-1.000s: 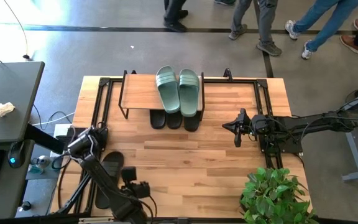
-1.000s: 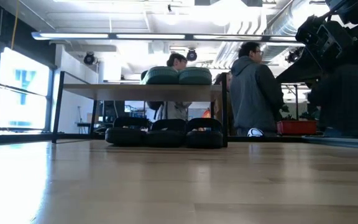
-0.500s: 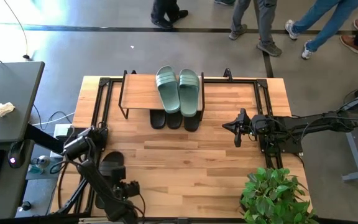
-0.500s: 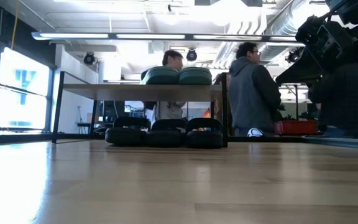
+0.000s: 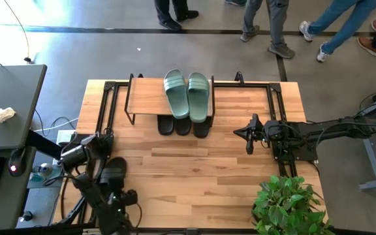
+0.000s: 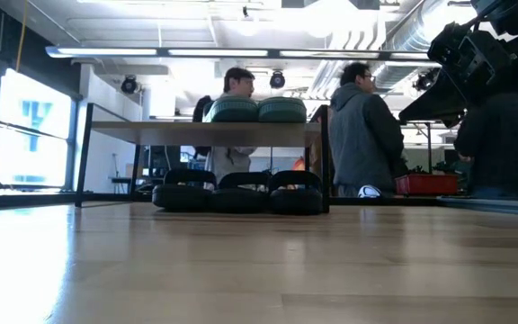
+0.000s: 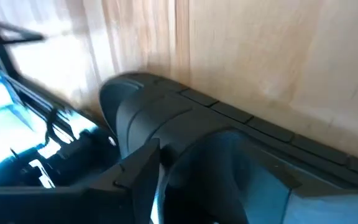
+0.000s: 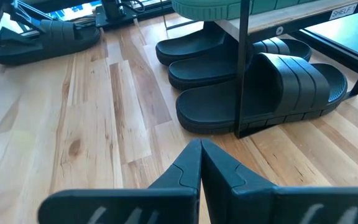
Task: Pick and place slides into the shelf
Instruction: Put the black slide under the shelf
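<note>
My left gripper (image 5: 117, 196) fingers are partly open, straddling the last black slide (image 5: 113, 175) at the near-left table corner. Nothing is pinched yet as far as I can see. The left wrist view shows one finger (image 7: 135, 180) sitting right against the slide's strap (image 7: 166, 118); the other finger I can't make out, so firm contact on both sides is unconfirmed.

To do this step well, I'd guess:
- bite across the wide strap, not the sole edge, since rubber will flex and may twist out
- squeeze fully before lifting, then lift straight up to clear the table edge and frame rail alongside

The slide lies flat on the table (image 5: 240, 176), well apart from the shelf (image 5: 145, 98). The green pair (image 5: 188, 94) is on the plank top, and three black slides (image 8: 241, 81) are underneath, so this looks like the last of six. The free space is on the left of the shelf.

My right gripper (image 5: 249, 138) is shut on nothing, parked right of the shelf.
</note>
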### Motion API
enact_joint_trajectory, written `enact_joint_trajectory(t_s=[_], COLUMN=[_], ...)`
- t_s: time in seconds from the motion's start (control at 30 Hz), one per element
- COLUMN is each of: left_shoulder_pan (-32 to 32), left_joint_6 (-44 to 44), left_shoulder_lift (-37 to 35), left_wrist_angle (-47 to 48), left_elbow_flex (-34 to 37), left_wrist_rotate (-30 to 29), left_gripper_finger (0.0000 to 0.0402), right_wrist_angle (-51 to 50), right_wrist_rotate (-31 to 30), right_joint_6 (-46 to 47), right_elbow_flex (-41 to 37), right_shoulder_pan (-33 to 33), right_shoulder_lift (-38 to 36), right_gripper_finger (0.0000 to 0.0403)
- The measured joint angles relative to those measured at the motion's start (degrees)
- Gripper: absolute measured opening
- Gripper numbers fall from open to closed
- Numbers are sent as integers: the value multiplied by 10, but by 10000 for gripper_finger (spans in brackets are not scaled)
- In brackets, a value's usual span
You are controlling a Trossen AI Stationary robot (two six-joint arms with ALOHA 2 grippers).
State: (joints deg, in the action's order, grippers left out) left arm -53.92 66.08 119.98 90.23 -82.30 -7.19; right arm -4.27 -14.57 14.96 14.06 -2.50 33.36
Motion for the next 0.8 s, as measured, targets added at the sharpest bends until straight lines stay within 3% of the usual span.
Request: enact_joint_trajectory(t_s=[0.2, 0.37, 0.53, 0.8], left_shoulder_pan=[-35, -43, -28, 0], left_joint_6=[2, 15, 6, -88], left_shoulder_lift=[0, 0, 0, 0], left_wrist_angle=[2, 1, -1, -3], left_elbow_flex=[0, 0, -2, -14], left_wrist_rotate=[-33, -31, -4, 43], left_gripper_finger=[124, 105, 122, 170], right_wrist_angle=[0, 0, 0, 0], right_wrist_rotate=[0, 0, 0, 0], right_joint_6=[0, 0, 0, 0], right_elbow_flex=[0, 0, 0, 0], right_shoulder_pan=[0, 0, 0, 0], right_shoulder_lift=[0, 0, 0, 0], right_gripper_finger=[0, 0, 0, 0])
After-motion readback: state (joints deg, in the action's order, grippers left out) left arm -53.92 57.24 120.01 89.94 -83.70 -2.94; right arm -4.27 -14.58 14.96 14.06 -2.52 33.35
